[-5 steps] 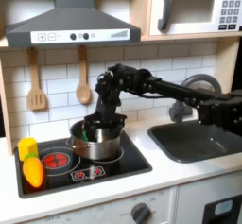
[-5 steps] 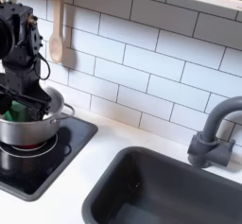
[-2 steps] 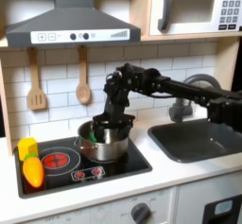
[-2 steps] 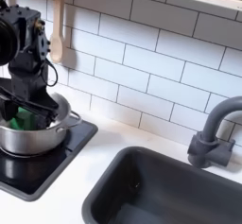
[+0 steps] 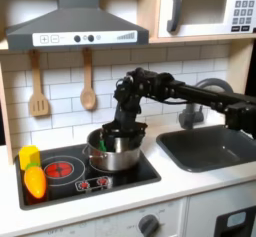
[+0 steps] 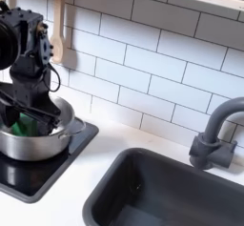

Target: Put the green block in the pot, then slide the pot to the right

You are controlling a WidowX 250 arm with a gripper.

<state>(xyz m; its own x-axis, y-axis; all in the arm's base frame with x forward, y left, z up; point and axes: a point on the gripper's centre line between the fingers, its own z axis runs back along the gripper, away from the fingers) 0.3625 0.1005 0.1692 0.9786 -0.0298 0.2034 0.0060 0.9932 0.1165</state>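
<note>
First exterior view: gripper [image 5: 120, 136] hung down over the pot [image 5: 116, 153], fingertips at or just inside the rim. The pot sat on the black stove [image 5: 95, 171], toward its right side in the first exterior view. A bit of the green block [image 5: 102, 141] showed inside at the pot's left edge. Couldn't tell how far the fingers were spread — too dark & small. Yellow block [image 5: 29, 157] and orange veg [image 5: 35, 182] stood at the stove's left.

Second exterior view: closer look — gripper [image 6: 31, 115] reached down into the pot [image 6: 38, 139], the block [image 6: 26, 125] inside, right by the fingers [image 6: 48, 114]; contact unclear, finger gap still unreadable. Sink [image 6: 172, 192] and faucet [image 6: 212, 134] to the right.
</note>
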